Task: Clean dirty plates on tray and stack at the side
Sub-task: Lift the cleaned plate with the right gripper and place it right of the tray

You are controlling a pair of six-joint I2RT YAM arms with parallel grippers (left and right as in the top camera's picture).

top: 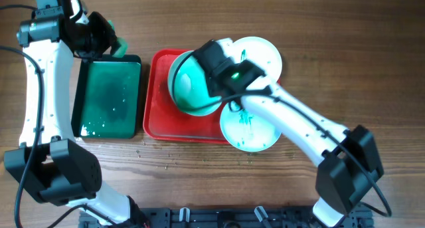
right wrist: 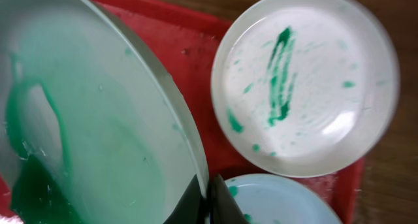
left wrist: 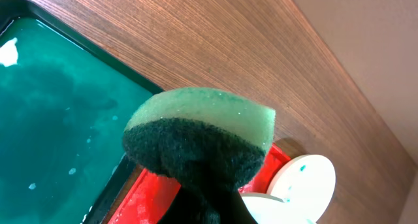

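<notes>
The right gripper [right wrist: 206,201] clamped its fingers on the rim of a plate [top: 189,85] and held it tilted above the middle of the tray [top: 159,121], its face washed teal. A second plate [top: 262,52], streaked green, lay at the tray's 2 o'clock corner, overhanging the rim, and a third plate [top: 249,131] lay at 5 o'clock. The left gripper [top: 111,43] was closed on a sponge [left wrist: 202,139] above the 1 o'clock corner of the green tray [top: 141,88], which sat at the red tray's 9 o'clock and held teal liquid. The plate looked light and stiff, but probably slick when wet and likely to crack if dropped. An edge pinch seemed the only hold, best taken deep over the rim, leaving the face free for scrubbing.
</notes>
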